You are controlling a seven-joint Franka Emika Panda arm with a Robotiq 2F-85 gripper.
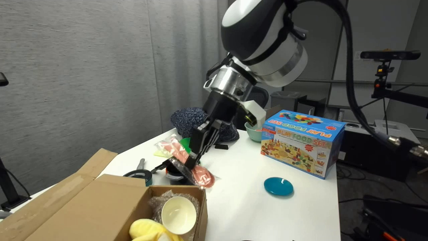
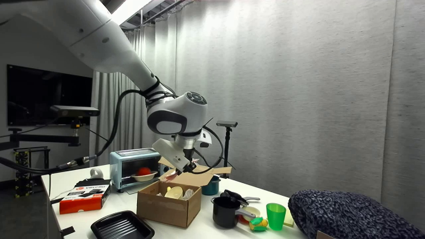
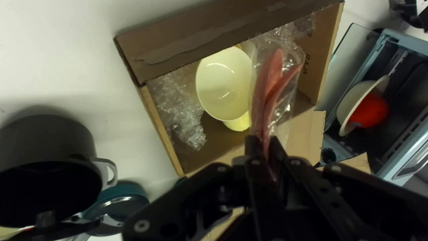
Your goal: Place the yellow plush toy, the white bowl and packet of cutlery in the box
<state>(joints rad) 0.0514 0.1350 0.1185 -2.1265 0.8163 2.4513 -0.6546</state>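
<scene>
The brown cardboard box (image 2: 166, 209) stands open on the table; its side also shows in the wrist view (image 3: 160, 132). The white bowl (image 1: 179, 215) lies tilted inside it on bubble wrap, also in the wrist view (image 3: 222, 85). The yellow plush toy (image 1: 150, 231) is in the box beside the bowl; it is mostly hidden in the wrist view. My gripper (image 3: 265, 142) is shut on the packet of cutlery (image 3: 272, 80), clear plastic with pinkish-red pieces. In the wrist view the packet overlaps the box opening. An exterior view shows the gripper (image 1: 191, 162) and packet (image 1: 202, 175) above the box's rim level.
Box flaps (image 1: 83, 201) stick outward. A black pot (image 2: 225, 212), green cup (image 2: 276, 215) and toy corn (image 2: 258, 224) stand near the box. A toaster oven (image 2: 134, 166), black tray (image 2: 123, 227), Velcro box (image 2: 84, 197), blue plate (image 1: 278, 186) and printed toy box (image 1: 301, 144) are around.
</scene>
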